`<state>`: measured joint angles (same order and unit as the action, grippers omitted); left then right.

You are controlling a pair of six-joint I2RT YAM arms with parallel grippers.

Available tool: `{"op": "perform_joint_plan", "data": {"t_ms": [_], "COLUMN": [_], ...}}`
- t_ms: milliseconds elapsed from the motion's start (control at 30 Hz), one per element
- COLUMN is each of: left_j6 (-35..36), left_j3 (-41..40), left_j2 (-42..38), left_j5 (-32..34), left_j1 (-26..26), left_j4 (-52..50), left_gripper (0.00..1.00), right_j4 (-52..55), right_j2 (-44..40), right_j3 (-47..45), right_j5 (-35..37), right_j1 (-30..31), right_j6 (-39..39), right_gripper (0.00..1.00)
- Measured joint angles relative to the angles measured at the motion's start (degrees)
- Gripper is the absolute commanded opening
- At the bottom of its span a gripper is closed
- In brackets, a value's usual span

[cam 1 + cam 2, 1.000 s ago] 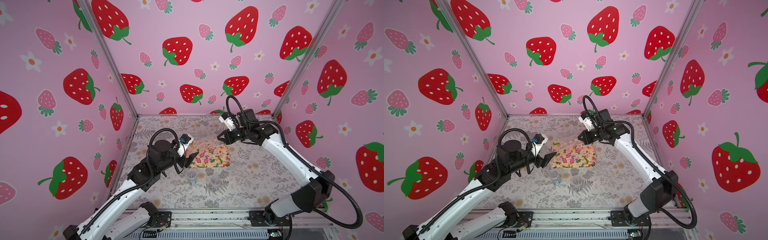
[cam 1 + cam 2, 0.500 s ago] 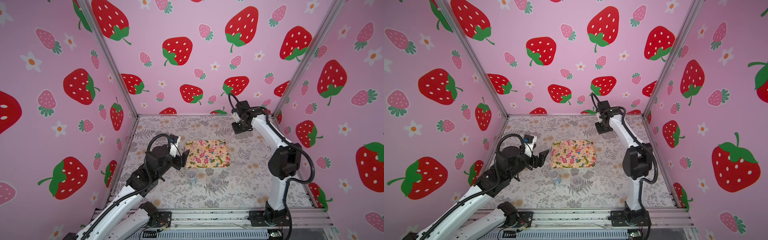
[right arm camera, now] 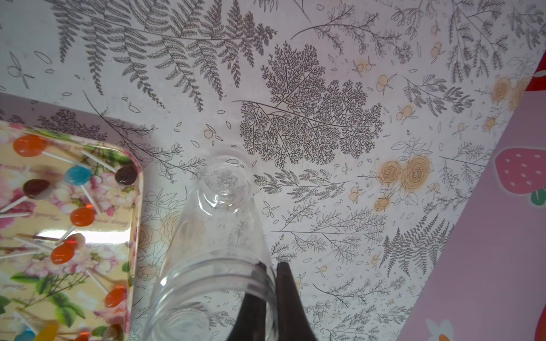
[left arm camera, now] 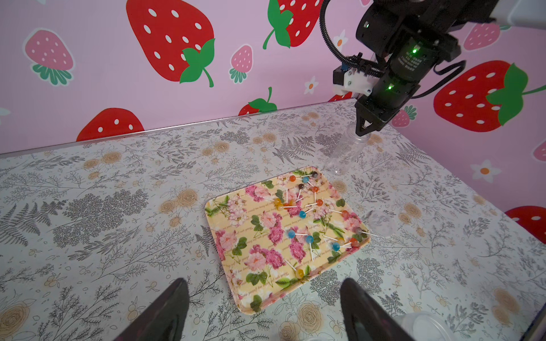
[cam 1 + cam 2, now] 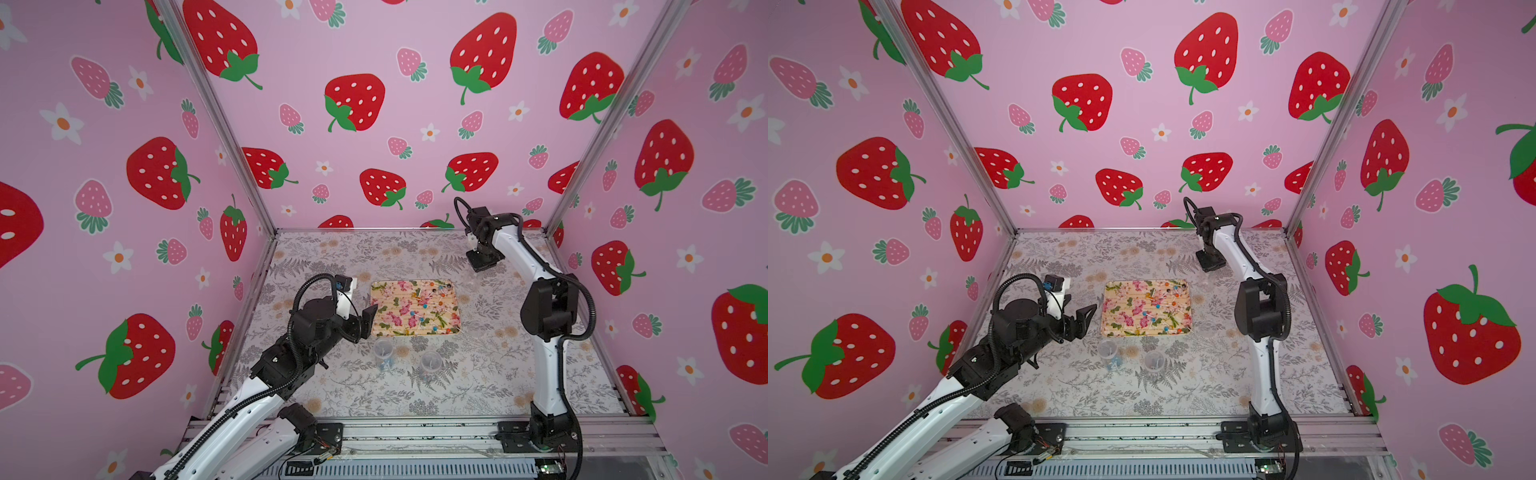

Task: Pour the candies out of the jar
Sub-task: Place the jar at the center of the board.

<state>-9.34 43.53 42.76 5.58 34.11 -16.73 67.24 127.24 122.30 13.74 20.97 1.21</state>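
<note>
My right gripper [image 3: 271, 267] is clenched on the jar [image 3: 218, 224] rim, one finger inside, one outside. Jar mouth-up, just off the tray's [image 4: 236, 265] far-right corner. Candies [image 4: 304, 212] strewn over tray, mostly right half. My left gripper [image 5: 1084, 320] released, near tray's left edge.

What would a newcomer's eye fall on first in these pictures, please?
Probably the pink strawberry-print walls all around the cell. Next, the floral tray in the middle of the table, strewn with colourful lollipops. Beside the tray's far right corner, the right tool pinches the rim of an empty clear jar.
</note>
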Motion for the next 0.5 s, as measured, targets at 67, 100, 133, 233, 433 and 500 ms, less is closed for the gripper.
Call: {"op": "perform_joint_plan", "data": {"t_ms": [67, 100, 133, 233, 433, 500], "left_j6": [-0.11, -0.2, -0.24, -0.55, -1.09, -1.22], "left_j3": [0.0, 0.0, -0.02, -0.17, -0.63, -0.66], "left_j2": [0.0, 0.0, 0.02, -0.04, -0.61, -0.96], "left_j5": [0.0, -0.02, -0.02, -0.02, -0.02, -0.02], "left_j1": [0.0, 0.0, 0.0, 0.0, 0.0, 0.0], "left_j4": [0.02, 0.02, 0.04, 0.13, 0.15, 0.15], "left_gripper": [0.83, 0.83, 0.83, 0.83, 0.83, 0.83], "right_j4": [0.2, 0.17, 0.2, 0.2, 0.22, 0.2], "right_j2": [0.09, 0.11, 0.11, 0.11, 0.11, 0.11], "right_j3": [0.11, 0.15, 0.2, 0.22, 0.22, 0.22], "right_j5": [0.02, 0.04, 0.07, 0.11, 0.17, 0.15], "right_j1": [0.0, 0.0, 0.0, 0.0, 0.0, 0.0], "right_j6": [0.0, 0.0, 0.0, 0.0, 0.02, 0.02], "right_gripper": [0.0, 0.0, 0.0, 0.01, 0.09, 0.13]}}
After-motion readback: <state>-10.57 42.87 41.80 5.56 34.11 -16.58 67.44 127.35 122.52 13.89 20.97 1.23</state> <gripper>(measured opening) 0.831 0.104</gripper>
